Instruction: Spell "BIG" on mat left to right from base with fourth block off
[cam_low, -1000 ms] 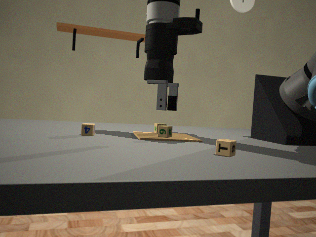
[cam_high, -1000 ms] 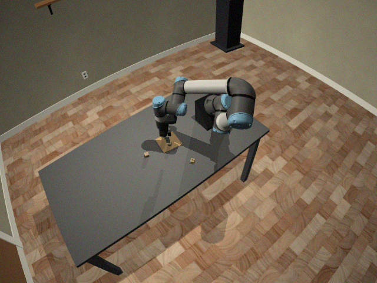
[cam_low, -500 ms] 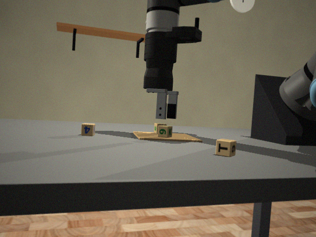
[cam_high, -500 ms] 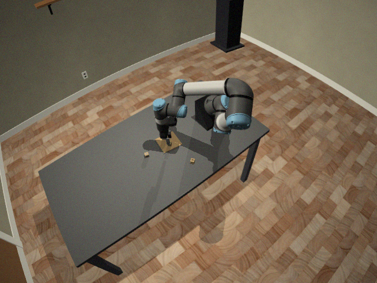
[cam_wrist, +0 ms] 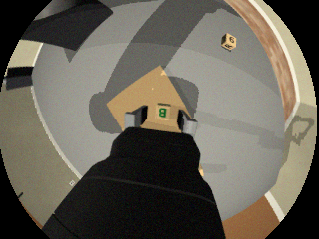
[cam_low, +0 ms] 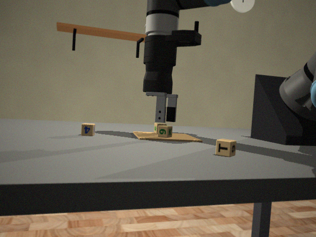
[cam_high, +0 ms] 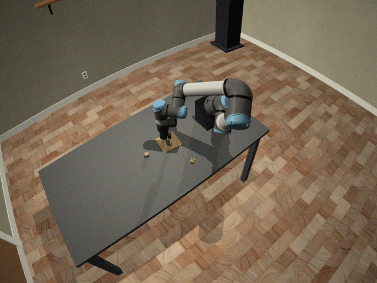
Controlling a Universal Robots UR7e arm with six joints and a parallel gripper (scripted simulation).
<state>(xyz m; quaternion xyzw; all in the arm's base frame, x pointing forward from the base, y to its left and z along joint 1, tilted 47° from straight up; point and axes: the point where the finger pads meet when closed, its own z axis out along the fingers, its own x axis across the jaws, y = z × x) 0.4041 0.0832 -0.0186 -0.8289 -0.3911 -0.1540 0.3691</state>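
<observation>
A tan mat (cam_low: 167, 138) lies on the dark table, also in the overhead view (cam_high: 168, 142) and the wrist view (cam_wrist: 148, 100). Two wooden blocks sit on it: a front one with green marks (cam_low: 164, 131) and one behind it (cam_low: 158, 126). My gripper (cam_low: 166, 119) is open and empty, just above the rear block; in the wrist view a block with a green letter (cam_wrist: 162, 114) lies between my fingers. A block with a blue 4 (cam_low: 88, 129) lies off the mat to the left. A block with a black T (cam_low: 225, 147) lies off the mat to the right.
The robot's dark base box (cam_low: 275, 112) stands at the right rear of the table. The two loose blocks show in the overhead view (cam_high: 146, 154) (cam_high: 192, 160). A wall shelf (cam_low: 99, 31) hangs far behind.
</observation>
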